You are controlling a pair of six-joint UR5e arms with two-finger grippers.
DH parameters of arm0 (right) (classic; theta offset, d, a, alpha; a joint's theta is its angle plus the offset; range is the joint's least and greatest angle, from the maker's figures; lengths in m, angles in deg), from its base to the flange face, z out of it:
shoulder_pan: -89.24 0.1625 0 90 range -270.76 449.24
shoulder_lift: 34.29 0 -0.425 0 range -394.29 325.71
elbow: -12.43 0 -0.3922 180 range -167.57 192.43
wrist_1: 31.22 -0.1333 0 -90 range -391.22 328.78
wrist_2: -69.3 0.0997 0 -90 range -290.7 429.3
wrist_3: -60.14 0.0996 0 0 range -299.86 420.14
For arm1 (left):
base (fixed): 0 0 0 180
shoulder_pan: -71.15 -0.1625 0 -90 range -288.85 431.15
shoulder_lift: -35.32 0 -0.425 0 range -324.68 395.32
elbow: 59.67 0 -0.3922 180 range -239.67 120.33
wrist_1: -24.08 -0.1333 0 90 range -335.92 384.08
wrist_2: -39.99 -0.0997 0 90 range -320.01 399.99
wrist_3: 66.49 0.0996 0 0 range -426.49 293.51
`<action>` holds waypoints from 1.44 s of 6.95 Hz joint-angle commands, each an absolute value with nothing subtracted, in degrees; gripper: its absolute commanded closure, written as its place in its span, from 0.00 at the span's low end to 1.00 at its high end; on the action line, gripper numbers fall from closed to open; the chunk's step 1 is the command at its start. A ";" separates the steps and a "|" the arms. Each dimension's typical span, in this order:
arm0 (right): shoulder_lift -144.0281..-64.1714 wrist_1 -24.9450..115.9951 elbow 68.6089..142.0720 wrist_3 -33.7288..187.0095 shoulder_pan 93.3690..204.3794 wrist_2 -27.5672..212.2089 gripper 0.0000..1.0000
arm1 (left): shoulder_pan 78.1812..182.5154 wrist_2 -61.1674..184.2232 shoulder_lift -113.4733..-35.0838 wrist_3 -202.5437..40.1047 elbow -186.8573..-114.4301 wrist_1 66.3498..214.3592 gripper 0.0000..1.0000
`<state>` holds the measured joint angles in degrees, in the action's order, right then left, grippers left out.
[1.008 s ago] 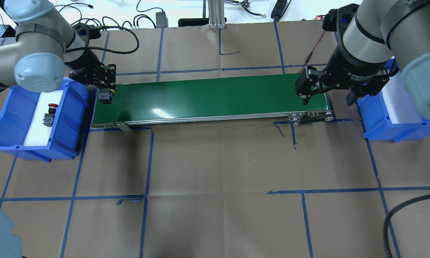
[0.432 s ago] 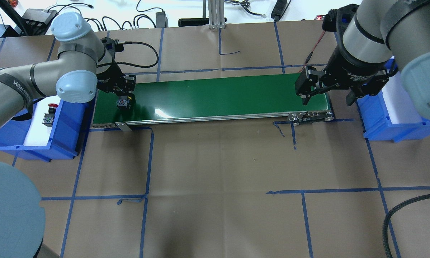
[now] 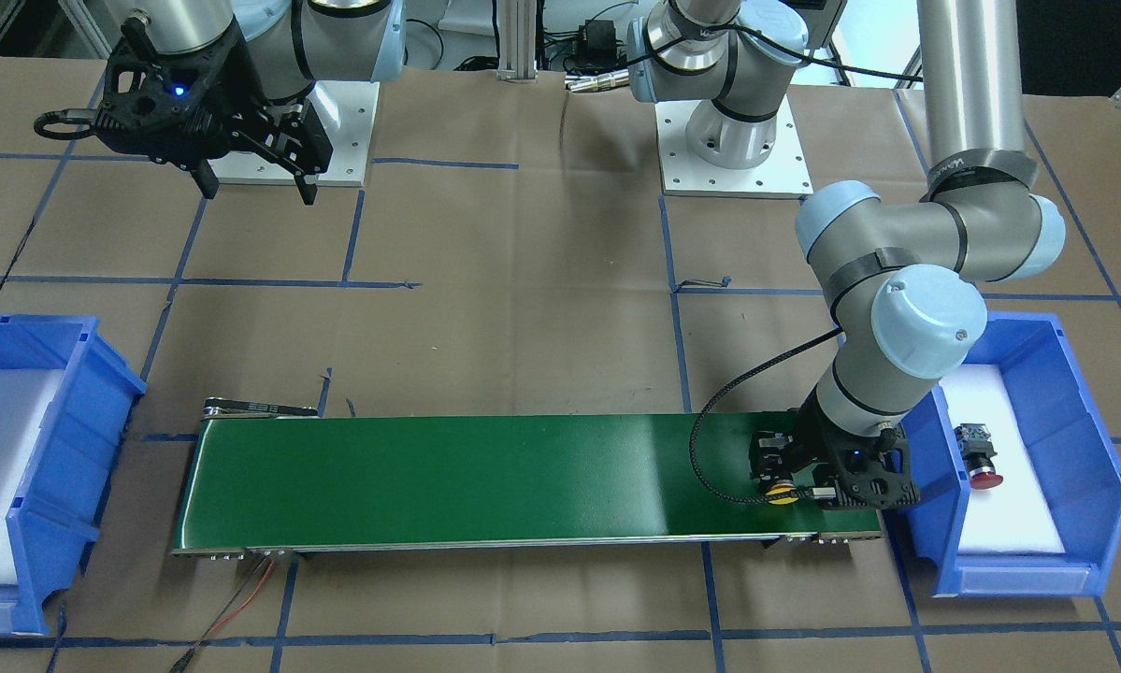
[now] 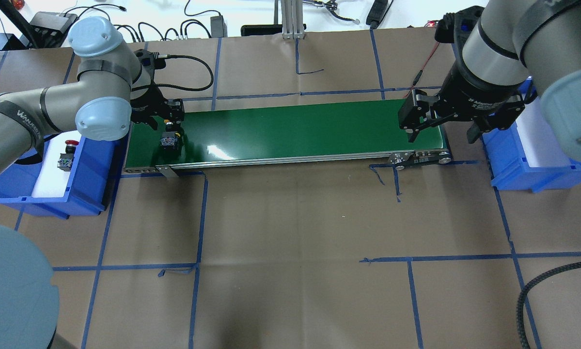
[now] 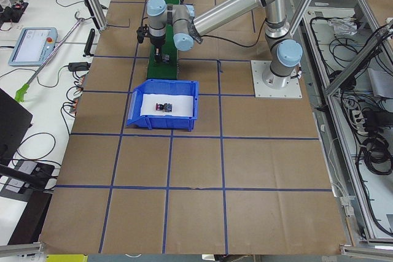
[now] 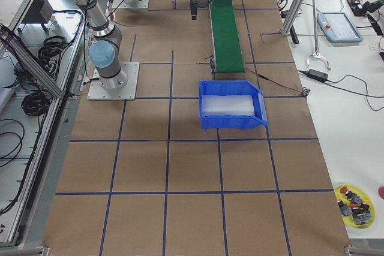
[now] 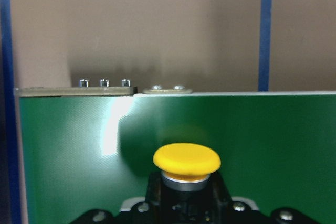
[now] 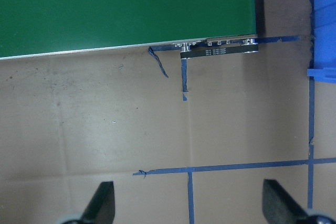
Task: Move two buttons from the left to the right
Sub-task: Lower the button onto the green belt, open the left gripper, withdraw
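A: Where is the yellow button (image 7: 186, 162)?
B: It lies on the green belt (image 4: 295, 128), near the belt's left end, cap pointing away from the robot. The left tool (image 4: 168, 127) is right at its body.
A: Does the tool hold it?
B: I cannot tell. From above, tool and button run together into one dark patch. The left wrist camera shows the cap very clearly, with the belt's far edge behind it, but I cannot make out the fingers there.
A: And the red button (image 3: 979, 458)?
B: It lies on the white lining (image 3: 1013, 523) of the left bin (image 3: 1098, 505), apart from both tools. The camera across the worktop (image 3: 523, 308) shows it whole, cap toward that camera. From above, the left arm (image 4: 57, 104) covers part of this bin.
A: The right tool (image 8: 190, 208)?
B: Spread wide, and it holds nothing. Its own camera shows the two fingertips (image 8: 102, 205) far from each other over the brown worktop, the belt's right end above them in the picture. From above, it hangs near the right bin (image 4: 527, 177).
A: Does one view give something more?
B: Yes. Only the camera at the robot's right end shows a yellow dish (image 6: 354, 220) with small parts (image 6: 351, 199) on the white surface (image 6: 360, 148) beside the worktop, well apart from the bins. The parts are too small to name.
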<state>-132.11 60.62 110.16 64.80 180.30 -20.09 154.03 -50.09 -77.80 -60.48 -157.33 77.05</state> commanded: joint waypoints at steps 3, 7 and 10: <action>-132.20 60.54 110.08 64.80 180.30 -20.09 0.00 | 153.33 -50.01 -73.16 -60.60 -154.61 83.44 0.00; -132.20 60.63 109.55 64.80 180.30 -20.17 0.00 | 151.85 -50.01 -72.43 -59.29 -140.30 101.66 0.00; -132.03 61.06 109.55 64.80 180.30 -20.09 0.00 | 141.59 -50.00 -74.54 -48.32 -138.86 101.68 0.00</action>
<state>-132.28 60.71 109.59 64.80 180.30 -20.15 145.79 -49.97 -73.73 -52.04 -139.20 101.55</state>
